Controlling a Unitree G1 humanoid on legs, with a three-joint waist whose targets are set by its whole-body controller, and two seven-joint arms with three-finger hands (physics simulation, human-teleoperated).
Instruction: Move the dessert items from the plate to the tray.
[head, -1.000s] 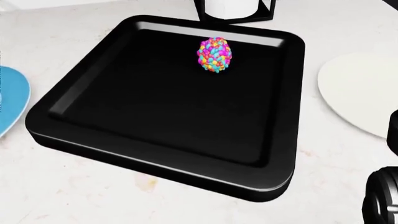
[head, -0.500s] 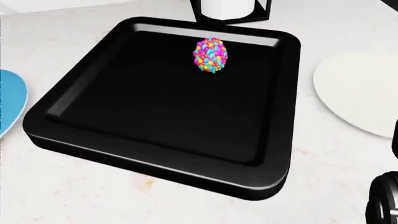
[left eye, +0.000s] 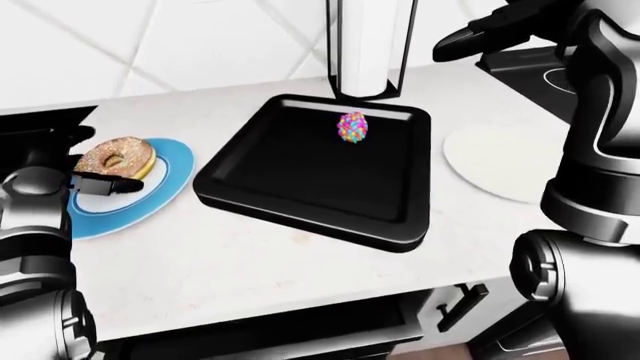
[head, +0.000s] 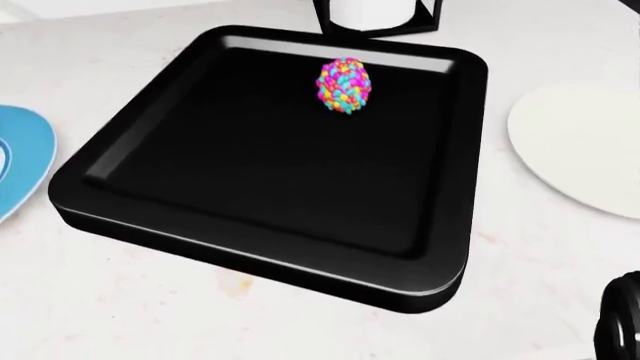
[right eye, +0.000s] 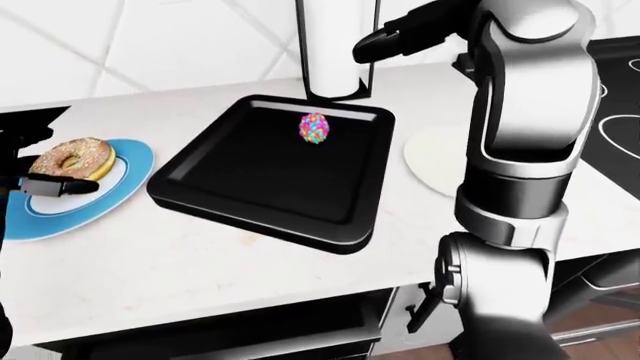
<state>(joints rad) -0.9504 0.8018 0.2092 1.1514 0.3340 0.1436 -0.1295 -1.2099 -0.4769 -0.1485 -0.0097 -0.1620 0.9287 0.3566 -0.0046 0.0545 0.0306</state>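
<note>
A black tray (left eye: 410, 187) sits on the white bench (left eye: 250, 262), and everything else is placed from it. Inside the tray, near its top edge in the left-eye view, stands a sprinkle-covered egg-shaped sweet (head: 345, 85), upright and clear of the walls. Just above the tray's top edge is a black-framed holder with a white roll (left eye: 370, 45). To the tray's left lies a blue plate (left eye: 170, 191), carrying a sprinkled donut (left eye: 117, 157) on its upper left part.

The left hand (left eye: 100, 182) is at the plate, well left of the tray; its dark fingers (left eye: 118, 182) lie just below the donut, and I cannot tell whether they grip it or only touch it.

To the tray's right lies a white disc (left eye: 490, 172). The right hand (right eye: 400, 34) hangs high above the tray's top right corner, fingers extended and grasping nothing.
</note>
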